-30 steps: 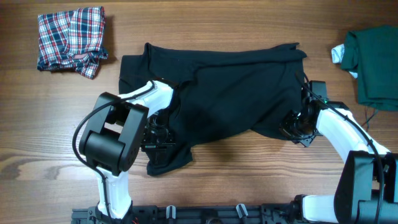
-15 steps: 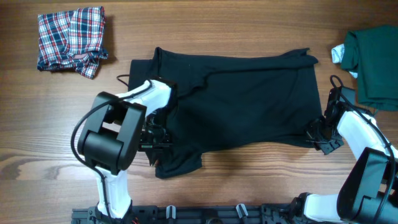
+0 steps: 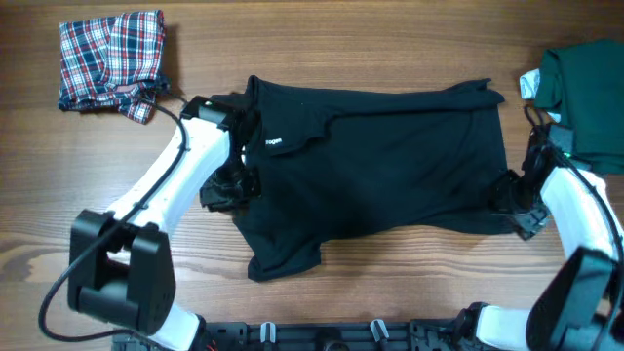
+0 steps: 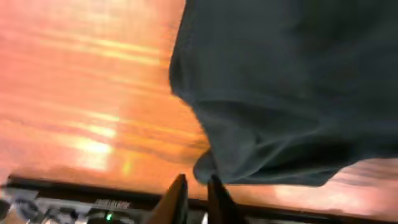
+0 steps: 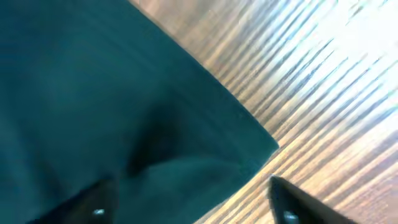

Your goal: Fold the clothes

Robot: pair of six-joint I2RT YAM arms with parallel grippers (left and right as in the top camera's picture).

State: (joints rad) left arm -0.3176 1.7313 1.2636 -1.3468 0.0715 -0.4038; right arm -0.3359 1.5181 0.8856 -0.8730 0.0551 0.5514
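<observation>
Since a second ago the shirt (image 3: 390,166) has been drawn wider and flatter and has slid toward its right side. The left arm (image 3: 175,180) has swung off the shirt's left part to stretch along that edge, and the right jaws have sprung apart.

Folding proper looks just begun. The shirt lies spread on the tabletop (image 3: 390,302), with its collar and a small white logo near its far-left corner. Its far side is already folded over onto it, and a loose flap sticks out at the near-left corner. The plaid (image 3: 109,58) sits bunched well off the shirt's far-left corner. The green one (image 3: 585,97) lies just off the far-right corner, partly cut by the frame. All three seem left to do.

The left jaws are at the shirt's left edge. In the left wrist view their fingers (image 4: 177,199) stand almost together with a slit between them and a lump of hem at the tips; whether they pinch it I cannot tell. The right jaws sit at the shirt's near-right corner. Their fingers (image 5: 96,208) are wide apart, and the corner lies loose between and ahead of them, with nothing held.
</observation>
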